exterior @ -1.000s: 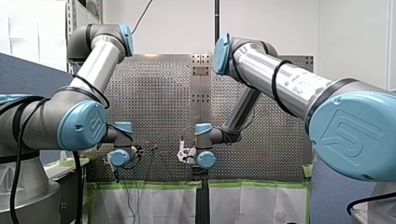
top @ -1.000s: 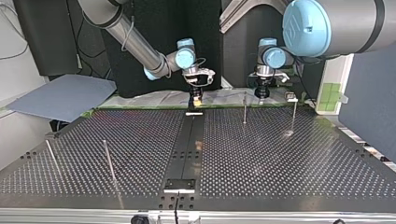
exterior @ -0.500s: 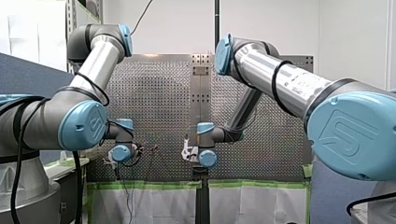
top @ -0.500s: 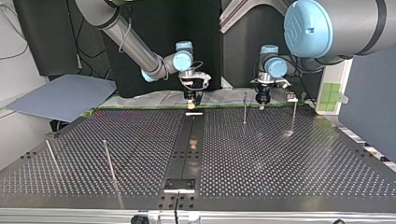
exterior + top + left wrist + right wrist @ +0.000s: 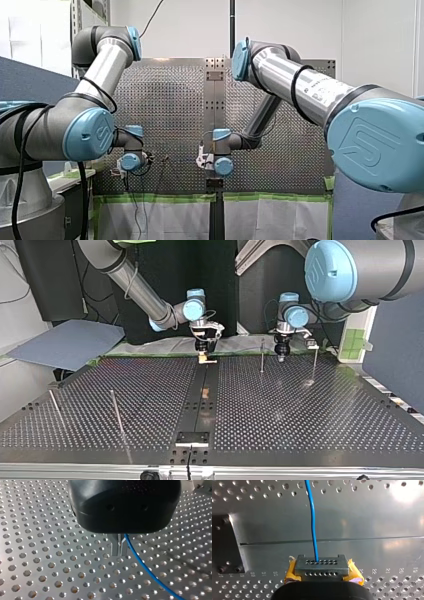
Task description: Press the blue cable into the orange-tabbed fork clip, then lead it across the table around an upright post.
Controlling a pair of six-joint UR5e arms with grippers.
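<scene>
At the far edge of the perforated worktop (image 5: pixel 310 425), as the top view shows it, both arms point their end effectors down at the metal. My right end effector (image 5: pixel 202 357) comes in at that view's left. It hangs over the far end of the dark middle strip (image 5: pixel 200 410), right by a small pale piece (image 5: pixel 210 361) too small to identify. In the right wrist view its grey, hole-dotted fingertips (image 5: pixel 322 563), with yellow pads (image 5: pixel 291 573) at their sides, are closed on the blue cable (image 5: pixel 313 517). The cable comes out from between them and runs almost straight ahead over the smooth plate and on across the holes. My left end effector (image 5: pixel 280 355), black, is well apart from it at the top view's right, just beside a thin upright post (image 5: pixel 261 356). A second post (image 5: pixel 315 362) stands near on its other side. In the left wrist view its metal fingers (image 5: pixel 113 545) are drawn narrow, almost touching. The cable leaves right at them and sweeps away in a gentle curve over the worktop. Well away, at the top view's near left, stand two more posts (image 5: pixel 116 412).
</scene>
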